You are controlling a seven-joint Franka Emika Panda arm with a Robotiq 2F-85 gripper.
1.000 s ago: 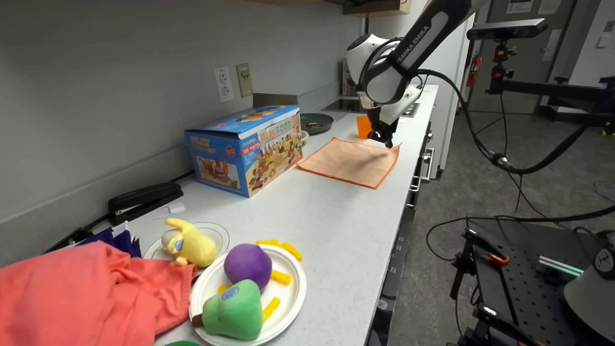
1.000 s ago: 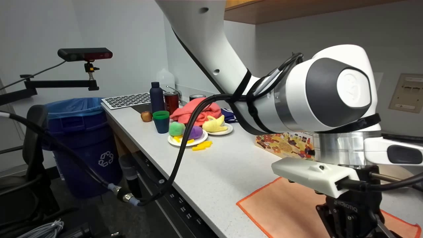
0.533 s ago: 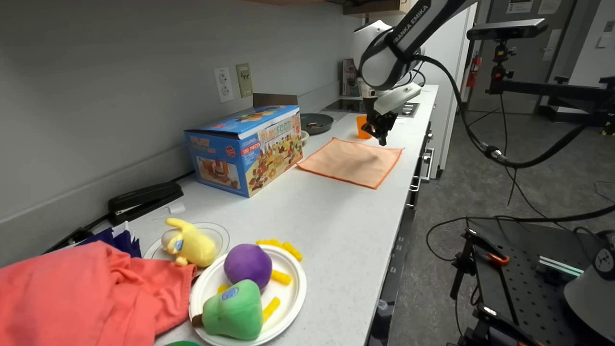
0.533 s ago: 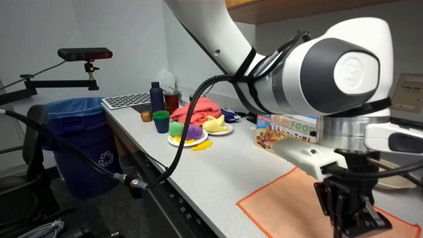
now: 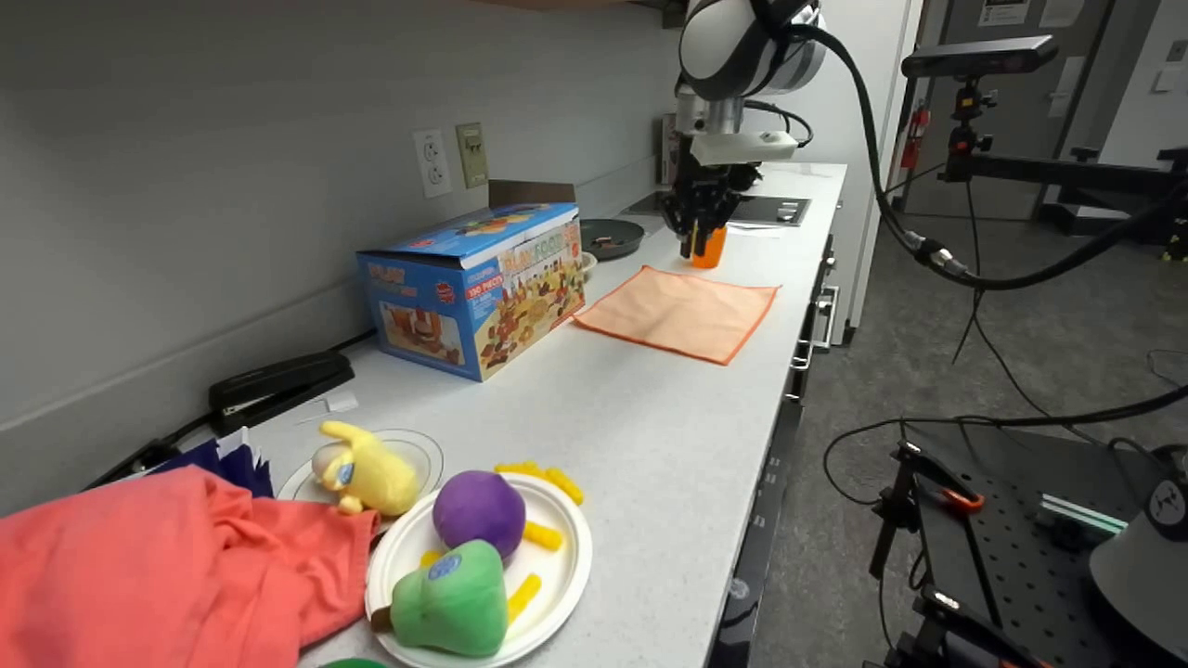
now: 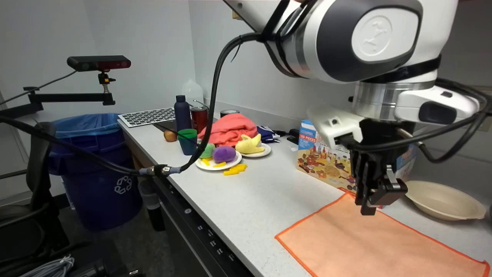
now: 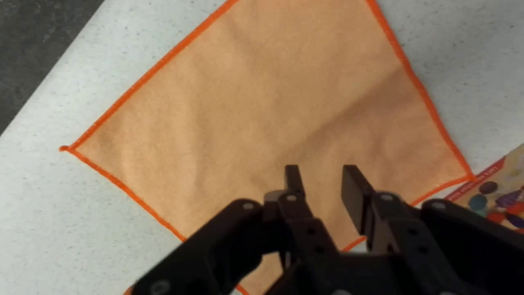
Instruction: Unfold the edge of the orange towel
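Above the orange towel (image 7: 262, 110), the gripper (image 7: 321, 175) just pulled up, jaws a bit apart, so unfolding looked basically done.

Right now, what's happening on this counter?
A white Franka arm holds its black Robotiq gripper above a thin, rectangular, peach cloth towel with orange edging, jaws apart, nothing between them. The towel lies spread on the pale speckled counter, no folded edge that I can see, one corner beside the blue printed cardboard box. Unfolding looks done.
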